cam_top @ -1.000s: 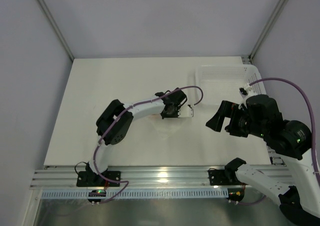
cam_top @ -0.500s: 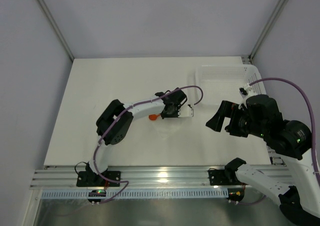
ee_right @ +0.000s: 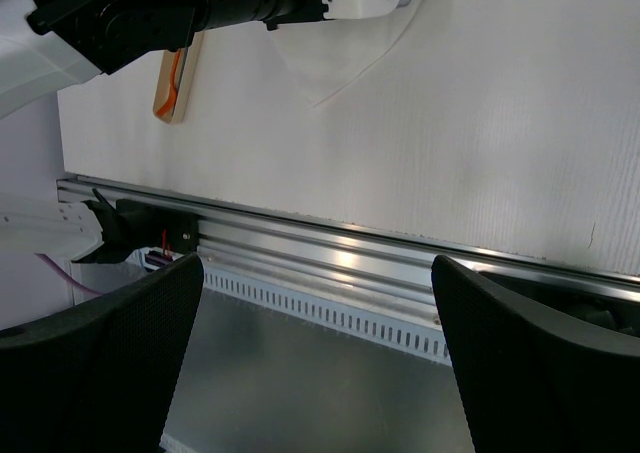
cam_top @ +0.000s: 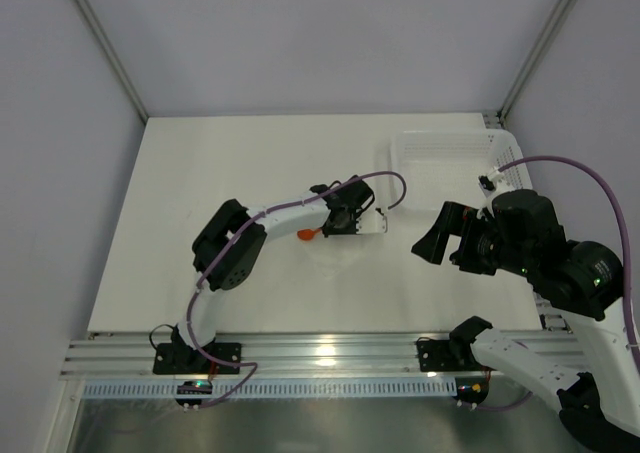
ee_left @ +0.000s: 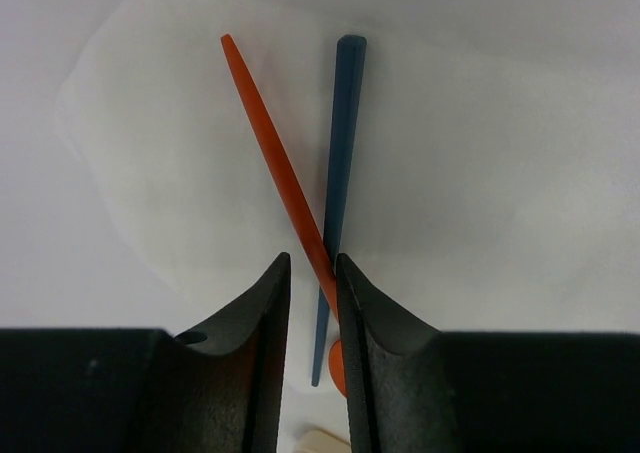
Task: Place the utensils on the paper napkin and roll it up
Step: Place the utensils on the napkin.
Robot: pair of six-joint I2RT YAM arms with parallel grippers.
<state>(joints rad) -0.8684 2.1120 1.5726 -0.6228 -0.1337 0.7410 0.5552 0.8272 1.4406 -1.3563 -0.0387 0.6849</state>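
The left gripper (ee_left: 312,263) hangs low over the paper napkin (ee_left: 170,153) near the middle of the table (cam_top: 220,173). Its jaws stand a narrow way apart and clamp nothing. On the napkin lie two utensils. The orange spoon (ee_left: 275,143) points its handle toward 11 o'clock in the left wrist view, and its round end shows low in the gap between the fingers. The dark blue stick (ee_left: 342,143) runs toward 12 o'clock, and the two cross just ahead of the fingertips. A beige piece (ee_left: 320,441) peeks in at 6 o'clock. At 3 o'clock of the left arm, the right gripper (ee_right: 318,263) hovers spread wide and empty. The white basket (cam_top: 445,148) sits at the table's 1 o'clock corner.
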